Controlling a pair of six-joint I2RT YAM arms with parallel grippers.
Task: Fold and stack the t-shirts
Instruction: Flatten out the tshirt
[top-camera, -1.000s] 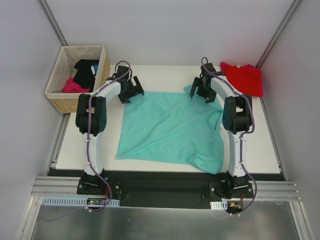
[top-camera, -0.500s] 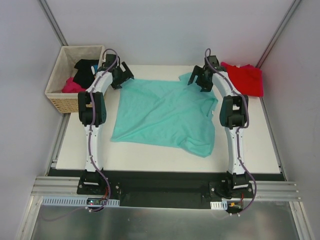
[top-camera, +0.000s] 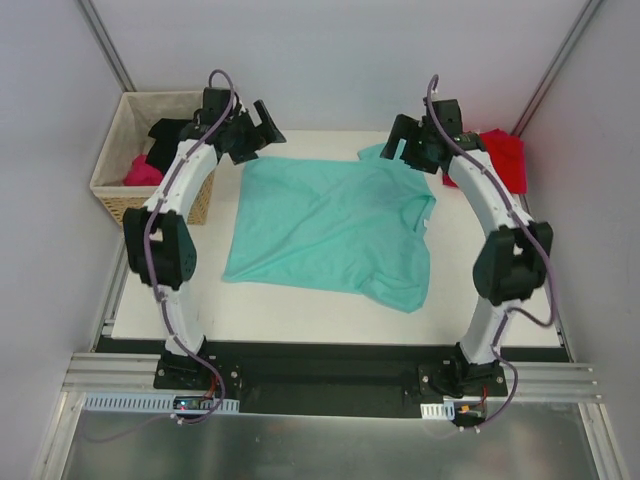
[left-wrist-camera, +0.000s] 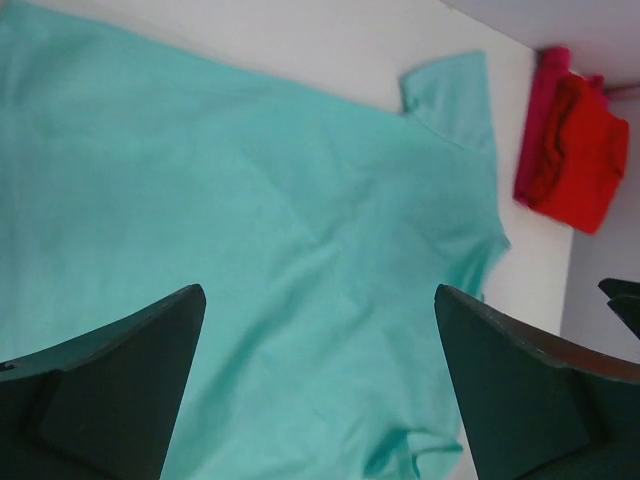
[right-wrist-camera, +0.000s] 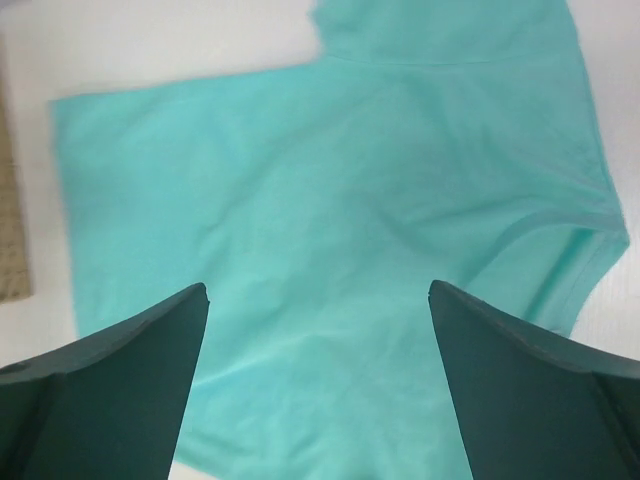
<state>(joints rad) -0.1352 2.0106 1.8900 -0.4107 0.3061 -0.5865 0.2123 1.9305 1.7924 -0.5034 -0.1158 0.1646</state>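
Creases soften flat teal t-shirt (top-camera: 330, 225); red t-shirt (top-camera: 510, 162) seems folded.

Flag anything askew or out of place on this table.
The teal t-shirt lies flat but skewed, its edges slanting across the table, with the near sleeve rumpled. The red t-shirt looks folded at the far right corner.

We see teal t-shirt (top-camera: 330, 225): matt soft knit cloth, lightly creased. Red t-shirt (top-camera: 510, 160): matt cloth too. Bench (top-camera: 520, 335): smooth matt white. Basket (top-camera: 120, 205): rough woven wicker, we judge; pale cloth lining.
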